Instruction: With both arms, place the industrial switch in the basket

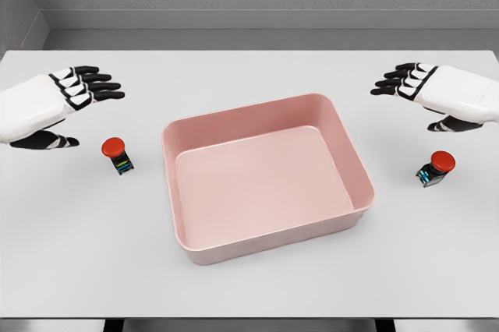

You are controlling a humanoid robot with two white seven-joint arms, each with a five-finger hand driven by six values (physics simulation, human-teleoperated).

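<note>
Left hand (pixel 58 102) comes in at the left edge over the white table (pixel 249 285), fingers spread and reaching toward the middle, thumb tucked below, holding nothing. First switch (pixel 117 154), red button on a dark body, stands on the table just below and inboard of that hand's fingertips, near the thumb tip, clear of it, no contact. Further inboard of the left hand is the pink basket (pixel 181 192), a shallow rectangular tray in the middle of the table, turned a little off square, nothing in it. Second switch (pixel 436 168), same red cap, tipped slightly, sits outside the basket's right wall, well apart from it, just under the right hand's thumb, not touching. Right hand (pixel 437 90) enters from the right edge, fingers extended and loose, pointing toward the middle, empty. Both switches on the table, neither in the basket
</note>
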